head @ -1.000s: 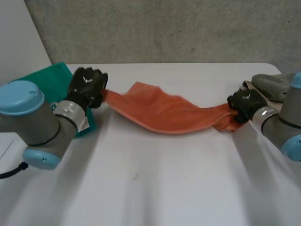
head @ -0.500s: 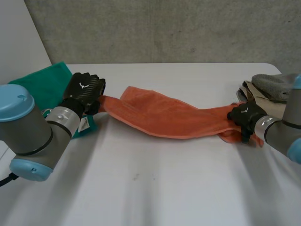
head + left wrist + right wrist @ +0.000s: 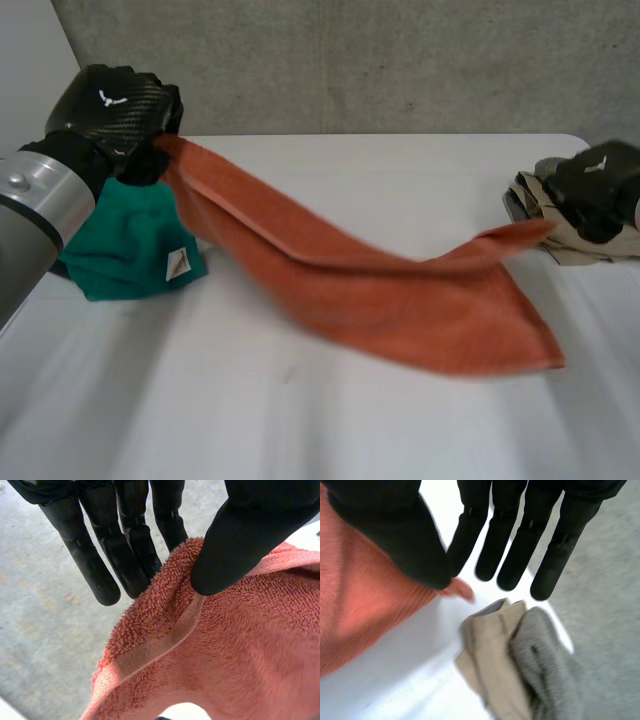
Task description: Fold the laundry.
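Your left hand (image 3: 112,108) pinches one corner of the orange towel (image 3: 400,300) between thumb and fingers; your right hand (image 3: 600,185) has let go of the far corner. The towel hangs loosely from your left hand over the white table (image 3: 300,430), lifted higher than half a second ago.

Bare table (image 3: 250,420) in front of orange towel (image 3: 400,300); green cloth (image 3: 125,250) blocks under its left end, clothes pile (image 3: 575,245) crowds beyond its right end.
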Action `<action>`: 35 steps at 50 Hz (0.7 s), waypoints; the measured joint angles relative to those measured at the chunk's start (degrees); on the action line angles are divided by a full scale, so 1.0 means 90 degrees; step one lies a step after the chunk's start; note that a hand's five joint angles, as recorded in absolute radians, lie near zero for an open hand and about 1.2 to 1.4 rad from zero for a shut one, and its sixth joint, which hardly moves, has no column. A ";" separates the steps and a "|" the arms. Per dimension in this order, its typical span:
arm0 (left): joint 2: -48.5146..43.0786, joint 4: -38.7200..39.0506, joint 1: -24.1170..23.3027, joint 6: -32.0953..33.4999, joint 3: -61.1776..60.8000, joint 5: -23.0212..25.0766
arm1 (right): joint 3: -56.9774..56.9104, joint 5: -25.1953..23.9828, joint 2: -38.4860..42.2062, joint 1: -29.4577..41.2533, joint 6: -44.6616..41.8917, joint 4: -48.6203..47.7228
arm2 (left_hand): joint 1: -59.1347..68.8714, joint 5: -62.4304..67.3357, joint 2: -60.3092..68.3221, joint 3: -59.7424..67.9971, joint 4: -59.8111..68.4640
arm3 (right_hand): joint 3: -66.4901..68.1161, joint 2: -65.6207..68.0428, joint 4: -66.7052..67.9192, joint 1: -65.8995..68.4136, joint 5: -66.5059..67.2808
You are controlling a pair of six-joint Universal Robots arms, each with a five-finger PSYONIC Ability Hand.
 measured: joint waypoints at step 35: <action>-0.0818 -0.0026 0.0038 -0.0029 -0.0647 0.0235 | 0.2300 -0.1888 0.0729 0.0188 -0.1240 -0.3473 | 0.0000 0.0000 0.0001 0.0001 0.0000 | -0.4510 -0.4534 -0.4641 -0.4534 -0.4763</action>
